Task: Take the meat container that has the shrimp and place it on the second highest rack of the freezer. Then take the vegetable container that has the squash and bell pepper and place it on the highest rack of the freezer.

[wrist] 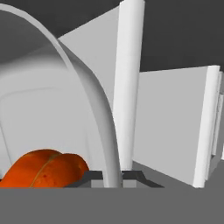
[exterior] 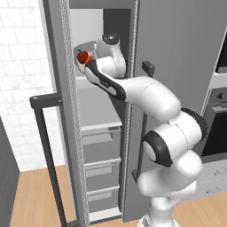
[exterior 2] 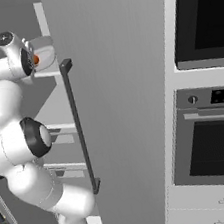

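Note:
My gripper (wrist: 112,178) is shut on the thin pale rim of the vegetable container (wrist: 94,100), deep inside the open freezer (exterior: 177,53). The round orange squash (wrist: 43,168) lies in the container just left of my fingertips. From the left base view the container (exterior: 87,48) hangs at the freezer's top, holding the dark red bell pepper (exterior: 81,56) and the squash (exterior: 89,58), just above the highest rack (exterior: 88,82). In the right base view the container (exterior 2: 47,56) sits past my wrist, over that rack (exterior 2: 48,72). The meat container with the shrimp is hidden.
The freezer's left door stands open, edge toward me, with its long dark bar handle (exterior: 44,146) sticking out. A lower shelf (exterior: 101,126) and pale drawers (exterior: 102,148) lie beneath. The shut right door carries a bar handle (exterior 2: 78,124). The black oven tower (exterior 2: 213,135) stands to the right.

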